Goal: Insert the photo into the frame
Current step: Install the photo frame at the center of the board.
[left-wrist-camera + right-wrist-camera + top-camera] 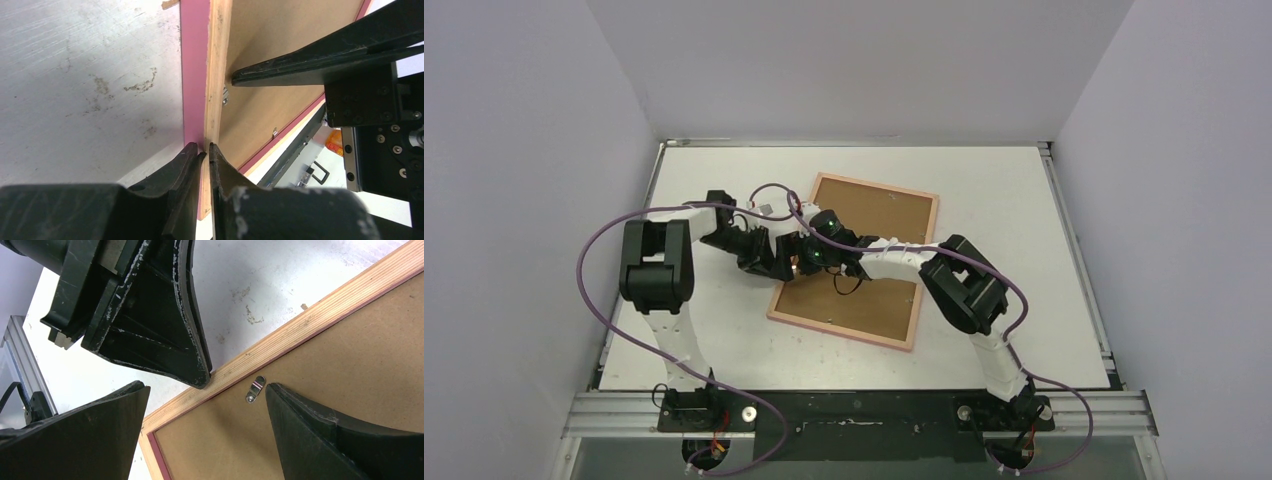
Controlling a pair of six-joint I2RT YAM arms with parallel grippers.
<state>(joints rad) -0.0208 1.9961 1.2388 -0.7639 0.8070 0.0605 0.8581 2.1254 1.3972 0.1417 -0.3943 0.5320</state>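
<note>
Our left gripper (206,150) is pinched onto the pale wooden rail of the frame (217,75), one finger on each side of its edge. Our right gripper (207,390) stands spread wide just beside it, over the brown backing board (350,355) near a small metal tab (256,389); the frame lies back-up mid-table (1024,200)

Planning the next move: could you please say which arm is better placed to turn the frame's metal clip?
Right, probably: the right jaws stand open at the metal clip, while the left jaws pinch the frame.
</note>
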